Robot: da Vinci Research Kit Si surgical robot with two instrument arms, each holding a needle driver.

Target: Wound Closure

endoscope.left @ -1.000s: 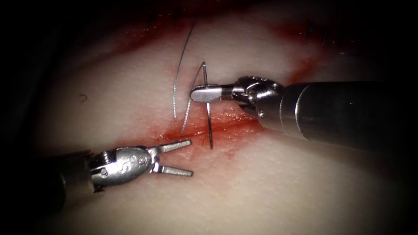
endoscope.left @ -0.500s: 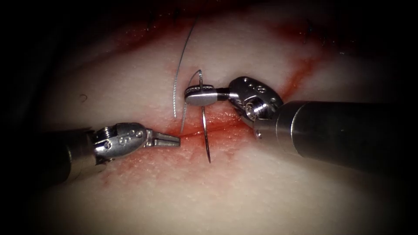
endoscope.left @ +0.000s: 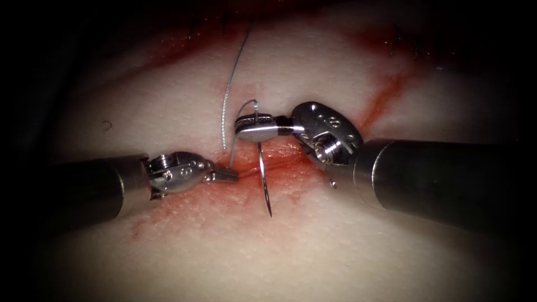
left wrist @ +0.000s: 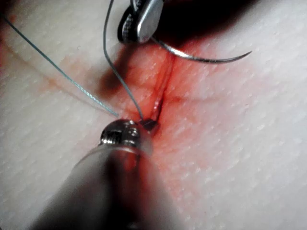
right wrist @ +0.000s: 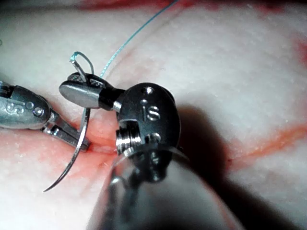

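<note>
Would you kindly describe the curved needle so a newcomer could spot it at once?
Find the red cut across the pale tissue. Just above it, the right tool grips the thin curved steel needle near its thread end; its free tip hangs below the cut. Unlike the fine grey thread, it is stiff and pointed.

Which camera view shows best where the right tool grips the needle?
The right wrist view: the right tool clamps the needle near its thread end, with the curve and free tip clear of the tissue. The endoscope view shows the same grip from above. The left wrist view shows the jaws and the curve, but the grip point less clearly.
</note>
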